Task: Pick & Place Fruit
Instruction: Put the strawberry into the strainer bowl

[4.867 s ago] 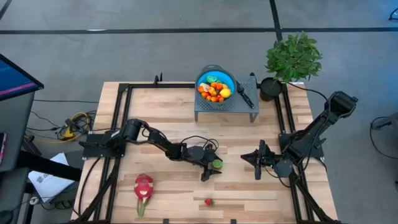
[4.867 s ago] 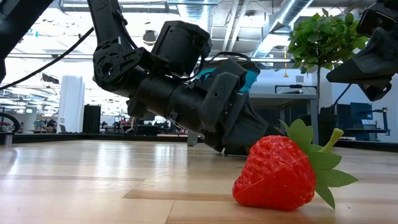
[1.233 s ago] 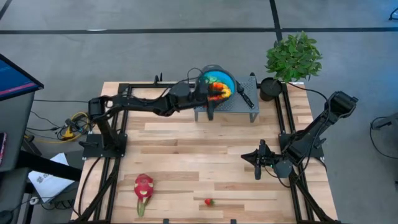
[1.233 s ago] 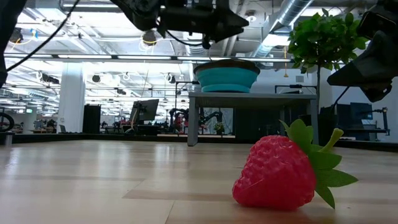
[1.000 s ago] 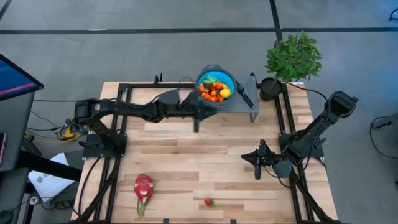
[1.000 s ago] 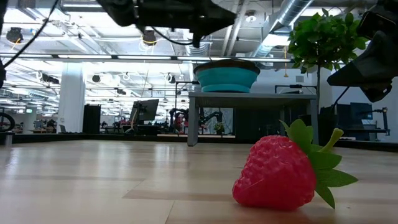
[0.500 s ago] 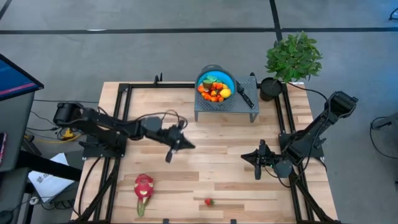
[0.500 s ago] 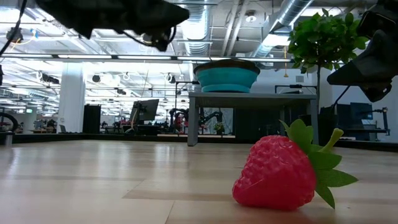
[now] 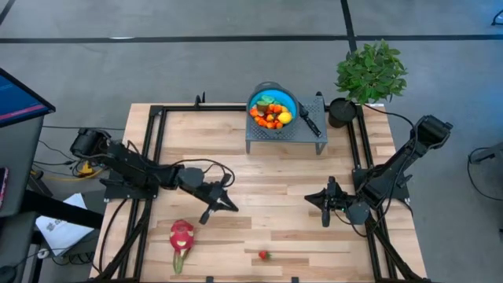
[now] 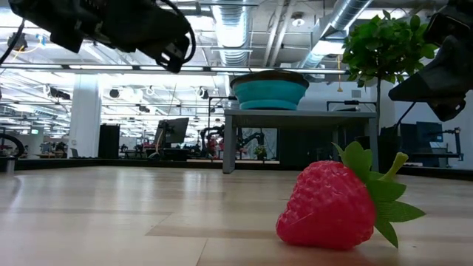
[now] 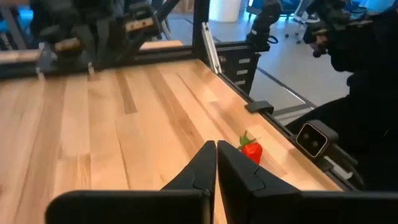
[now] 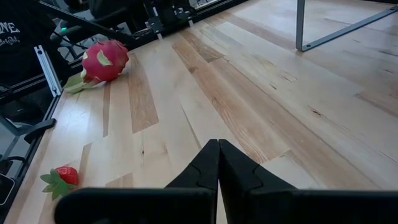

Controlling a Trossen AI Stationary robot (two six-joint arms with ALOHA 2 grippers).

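**Two fruits were left on the tabletop, and both could be lost to a careless approach**

The left gripper (image 9: 214, 206) hung over the middle-left of the tabletop (image 9: 259, 177), between the raised stand and the dragon fruit (image 9: 181, 237), with its fingers (image 11: 205, 165) pressed together and holding nothing. The right gripper (image 9: 325, 209) waited low at the right side, its fingers (image 12: 211, 163) also pressed together and empty.

The main risk, as I judged it, was the closed state of the left fingers: if the arm came down on a fruit without first spreading them, it would push the fruit away instead of taking it. The strawberry (image 9: 263, 255) lay very near the front edge, so a push could roll it off the tabletop. The dragon fruit was large and rounded, and a narrow grip could slip on it.

Counted: one dragon fruit and one strawberry on the tabletop, well apart from each other. One blue bowl (image 9: 286, 100) stood on the stand (image 9: 310, 136) with a heap of small fruits in it, too crowded to count exactly. One knife (image 9: 309, 120) lay beside the bowl, and one potted plant (image 9: 369, 72) stood at the far right corner.
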